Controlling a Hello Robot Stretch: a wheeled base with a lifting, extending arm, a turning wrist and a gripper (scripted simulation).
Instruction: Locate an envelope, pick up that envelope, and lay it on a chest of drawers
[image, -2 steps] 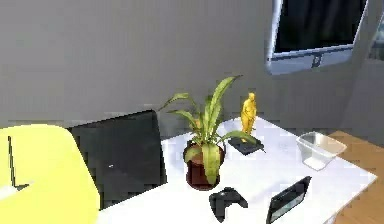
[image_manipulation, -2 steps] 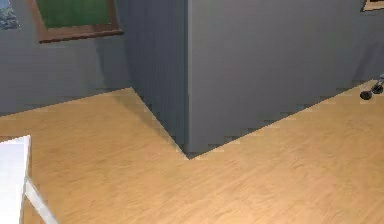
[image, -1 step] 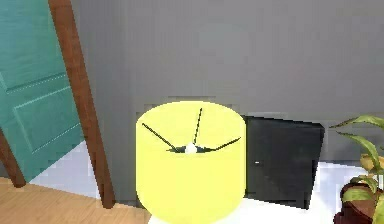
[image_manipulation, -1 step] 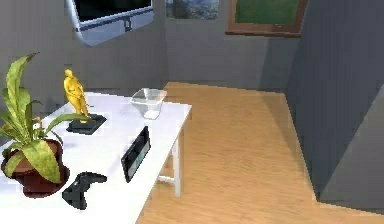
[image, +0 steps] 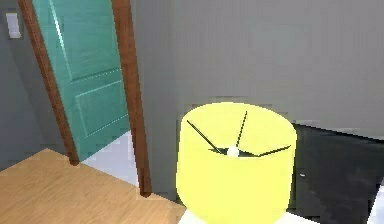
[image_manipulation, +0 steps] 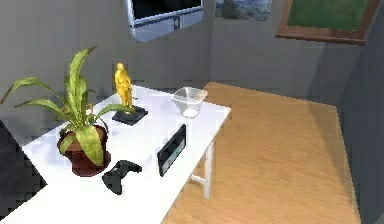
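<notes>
A white table (image_manipulation: 212, 118) stands on the arm side view's left. On it are a potted plant (image_manipulation: 80, 115) with long green leaves, a small gold statue (image_manipulation: 123, 88) on a dark base, a clear bowl (image_manipulation: 189, 99), a dark flat panel (image_manipulation: 172, 149) standing on edge and a black game controller (image_manipulation: 121, 177). In the forward view a yellow lampshade (image: 237, 160) rises close at the bottom middle.
A teal door (image: 90, 70) in a brown frame stands ajar at the forward view's left, beside a grey wall. A dark surface (image: 340, 170) lies right of the lampshade. Bare wooden floor (image_manipulation: 285, 150) stretches right of the table. A screen (image_manipulation: 165, 15) hangs above it.
</notes>
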